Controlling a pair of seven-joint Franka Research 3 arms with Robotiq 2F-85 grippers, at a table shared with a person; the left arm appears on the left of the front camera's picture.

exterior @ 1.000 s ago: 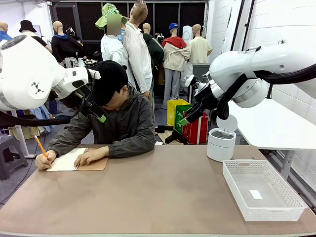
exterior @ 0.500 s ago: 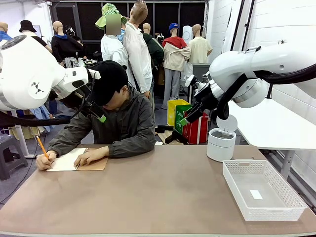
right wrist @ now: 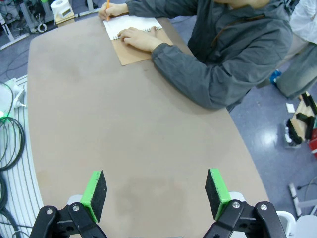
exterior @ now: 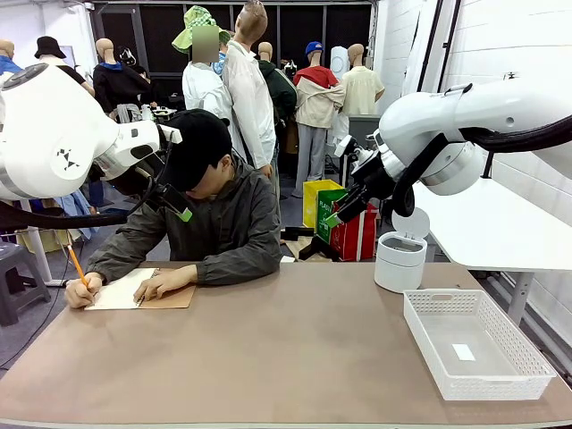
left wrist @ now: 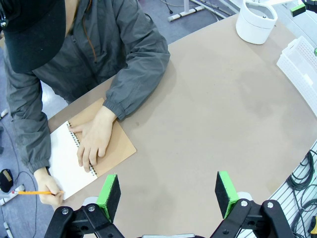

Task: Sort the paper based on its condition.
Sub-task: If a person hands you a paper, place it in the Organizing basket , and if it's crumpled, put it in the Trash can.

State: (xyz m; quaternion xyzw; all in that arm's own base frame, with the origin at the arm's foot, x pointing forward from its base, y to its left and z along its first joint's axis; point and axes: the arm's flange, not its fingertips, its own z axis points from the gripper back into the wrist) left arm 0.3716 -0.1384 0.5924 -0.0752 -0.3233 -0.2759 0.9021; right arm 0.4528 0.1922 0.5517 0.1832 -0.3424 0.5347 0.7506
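Note:
The paper as a loose sheet is out of view. At the table's far left a person writes with an orange pencil (exterior: 74,265) on the white page of a spiral notebook (exterior: 121,291) with a brown cover, the other hand (exterior: 166,281) flat on it. The notebook (left wrist: 63,166) lies below and left of my left gripper (left wrist: 168,193), which is open and empty high over the table. My left gripper (exterior: 174,206) hangs near the person's head. My right gripper (exterior: 344,210) is raised at the far right, and in its wrist view the right gripper (right wrist: 154,194) is open and empty, with the notebook (right wrist: 132,26) far off.
A white mesh basket (exterior: 527,357) stands at the right front with a small white scrap (exterior: 463,351) inside. A round white lidded container (exterior: 399,259) sits at the far right edge. The brown tabletop (exterior: 286,349) stretches bare between notebook and basket.

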